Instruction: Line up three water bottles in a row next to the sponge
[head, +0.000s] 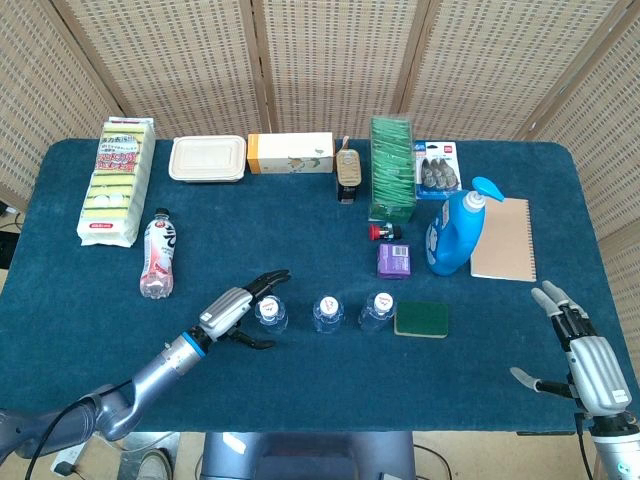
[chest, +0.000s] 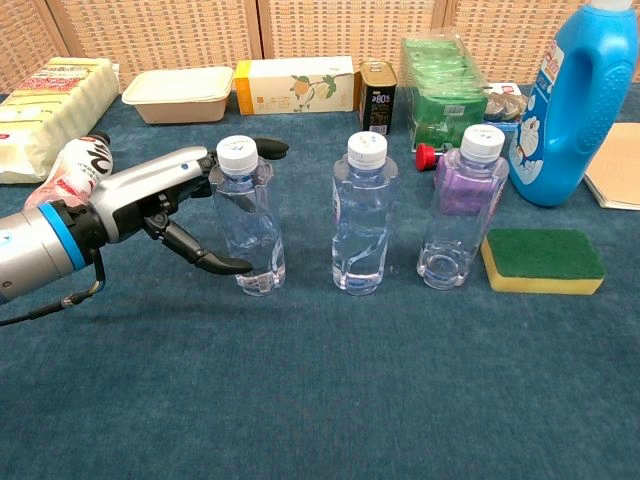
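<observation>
Three clear water bottles with white caps stand upright in a row left of the green and yellow sponge (chest: 542, 260) (head: 421, 319): left bottle (chest: 246, 220) (head: 269, 312), middle bottle (chest: 361, 217) (head: 326, 312), right bottle (chest: 458, 210) (head: 377, 309). My left hand (chest: 175, 198) (head: 237, 307) is just left of the left bottle, fingers spread apart around it; its fingers look slightly clear of the bottle. My right hand (head: 585, 353) hovers open at the table's front right corner, holding nothing.
A pink-labelled bottle (head: 157, 254) lies behind my left arm. Blue detergent bottle (chest: 578, 100), notebook (head: 503, 239), purple packet (head: 393, 260) and red cap (chest: 426, 156) are behind the sponge. Boxes, a can and sponge packs line the back edge.
</observation>
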